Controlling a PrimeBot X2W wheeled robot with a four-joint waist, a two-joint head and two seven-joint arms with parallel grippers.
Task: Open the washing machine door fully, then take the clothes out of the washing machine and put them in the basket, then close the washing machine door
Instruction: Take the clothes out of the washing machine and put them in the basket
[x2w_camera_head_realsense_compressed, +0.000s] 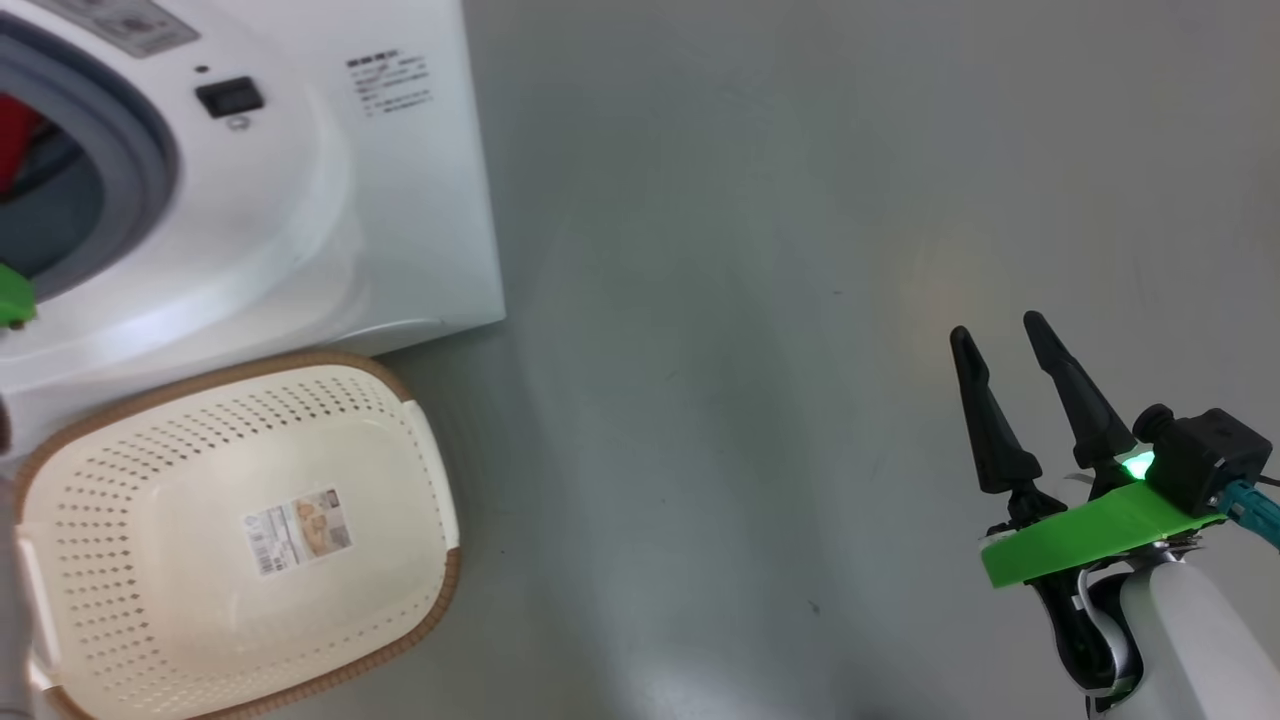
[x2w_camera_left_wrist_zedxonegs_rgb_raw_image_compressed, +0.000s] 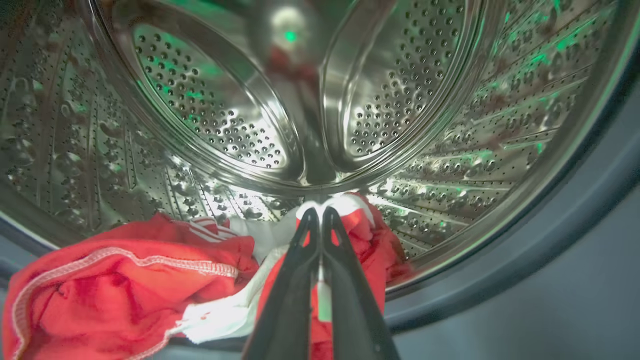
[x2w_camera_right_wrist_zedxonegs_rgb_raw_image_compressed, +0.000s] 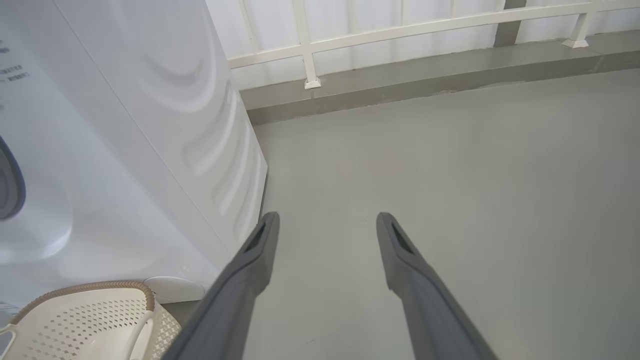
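Inside the perforated steel drum (x2w_camera_left_wrist_zedxonegs_rgb_raw_image_compressed: 210, 115) of the washing machine (x2w_camera_head_realsense_compressed: 330, 200), my left gripper (x2w_camera_left_wrist_zedxonegs_rgb_raw_image_compressed: 316, 212) is shut on the clothes (x2w_camera_left_wrist_zedxonegs_rgb_raw_image_compressed: 125, 280), a heap of red fabric with white panels lying at the drum's front lip. White cloth shows pinched between its fingers. In the head view a bit of red clothes (x2w_camera_head_realsense_compressed: 15, 135) shows behind the grey rubber ring (x2w_camera_head_realsense_compressed: 150, 150). The cream basket (x2w_camera_head_realsense_compressed: 300, 362) stands on the floor just below the machine's opening, with only a paper label on its bottom. My right gripper (x2w_camera_head_realsense_compressed: 997, 328) hangs open over bare floor, far to the right. The washing machine door is out of view.
Grey floor (x2w_camera_head_realsense_compressed: 750, 400) stretches to the right of the machine and basket. A white railing (x2w_camera_right_wrist_zedxonegs_rgb_raw_image_compressed: 400, 30) on a low kerb runs along the far side in the right wrist view, where the right gripper (x2w_camera_right_wrist_zedxonegs_rgb_raw_image_compressed: 327, 216), the machine's side (x2w_camera_right_wrist_zedxonegs_rgb_raw_image_compressed: 200, 125) and the basket (x2w_camera_right_wrist_zedxonegs_rgb_raw_image_compressed: 85, 310) also appear.
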